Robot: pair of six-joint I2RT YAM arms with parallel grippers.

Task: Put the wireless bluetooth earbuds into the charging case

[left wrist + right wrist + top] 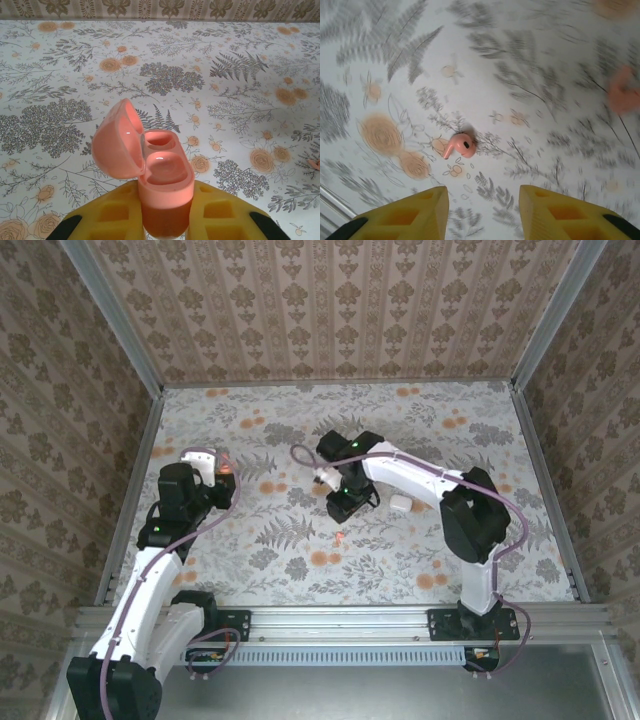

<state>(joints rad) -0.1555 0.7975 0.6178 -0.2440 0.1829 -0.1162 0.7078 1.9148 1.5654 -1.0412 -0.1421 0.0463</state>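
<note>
The coral charging case stands upright between the yellow fingers of my left gripper, which is shut on it. Its lid hangs open to the left, and both wells inside are bare. From above, that gripper hovers over the left part of the floor. My right gripper is open, pointing down at the floor. One coral earbud lies just ahead of its fingertips, nearer the left finger. From above, this earbud lies just below the right gripper. A blurred coral earbud lies farther right.
A white pebble-like object rests right of the right gripper. Papered walls and an aluminium frame close in the flowered floor on three sides. A small coral piece shows at the right edge of the left wrist view.
</note>
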